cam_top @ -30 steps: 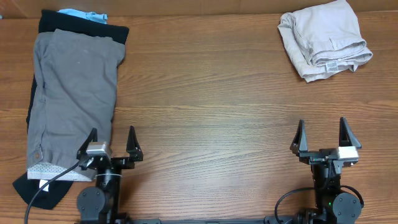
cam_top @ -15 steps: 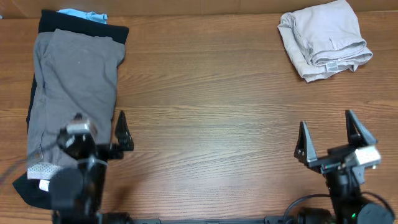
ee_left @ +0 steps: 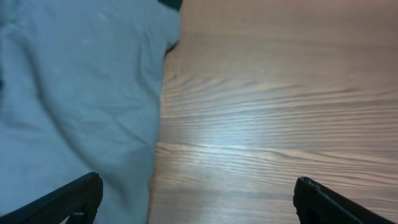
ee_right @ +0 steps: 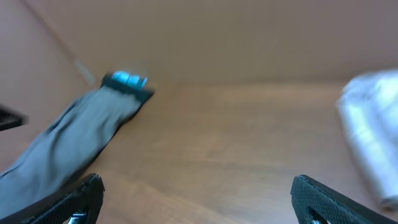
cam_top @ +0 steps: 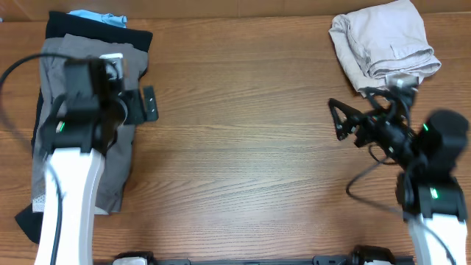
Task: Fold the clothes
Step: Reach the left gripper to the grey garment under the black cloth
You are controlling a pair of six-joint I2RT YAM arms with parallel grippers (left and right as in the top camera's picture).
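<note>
Left pile: grey shorts (cam_top: pixel 121 151), black garment (cam_top: pixel 136 37), blue piece (cam_top: pixel 96 16).
Far right: one beige bundle (cam_top: pixel 383 40).
Two spread wide: left gripper (ee_left: pixel 196 185), right gripper (ee_right: pixel 196 183).

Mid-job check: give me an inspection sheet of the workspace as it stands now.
Surface: wooden table, bare in the middle.
Job's things: grey shorts lying flat at left atop a black garment; beige garment folded at far right.
Clutter: light blue cloth peeking out behind the black garment.
Grippers: left gripper open over the shorts' edge; right gripper open, empty.
Cables: left arm cable and right arm cable, both looping free.
Surroundings: nothing seen.
</note>
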